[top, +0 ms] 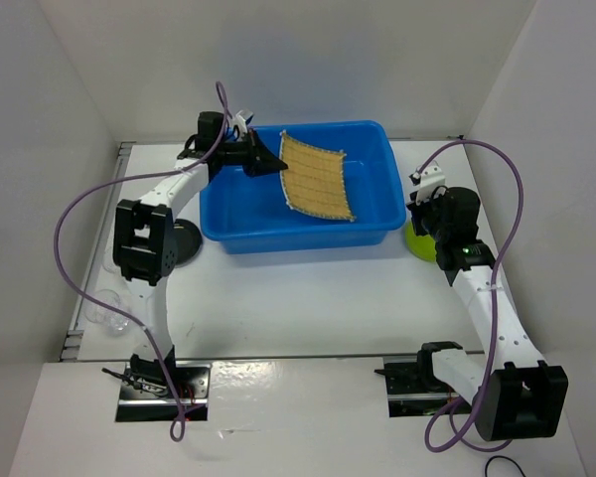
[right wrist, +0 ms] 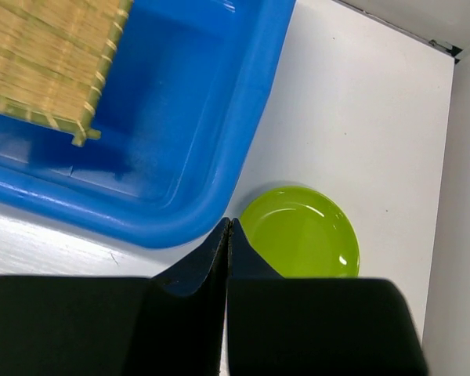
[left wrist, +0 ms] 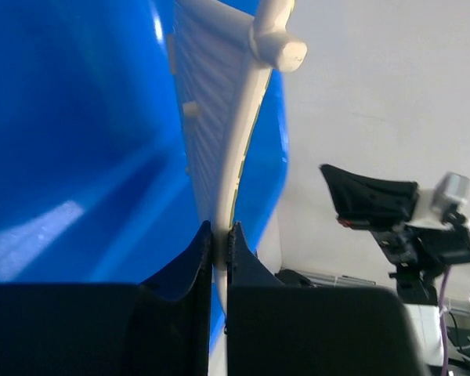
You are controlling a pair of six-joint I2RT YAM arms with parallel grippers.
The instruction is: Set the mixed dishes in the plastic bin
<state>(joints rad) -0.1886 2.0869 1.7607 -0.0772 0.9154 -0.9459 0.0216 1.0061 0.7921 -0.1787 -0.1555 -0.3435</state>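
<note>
The blue plastic bin (top: 372, 231) stands at the table's far middle. My left gripper (top: 274, 161) is shut on the edge of the tan bamboo mat (top: 318, 177) and holds it tilted over the bin; the left wrist view shows the mat (left wrist: 235, 149) edge-on between the pads. My right gripper (top: 420, 202) is shut and empty, just right of the bin. The lime-green plate (top: 417, 244) lies on the table by the bin's right corner, and in the right wrist view the plate (right wrist: 301, 233) lies just beyond my fingertips (right wrist: 229, 227). Clear glasses (top: 107, 308) sit at the left edge.
White walls enclose the table on the left, back and right. A dark round base (top: 187, 243) sits left of the bin. The purple cables (top: 70, 224) loop over both arms.
</note>
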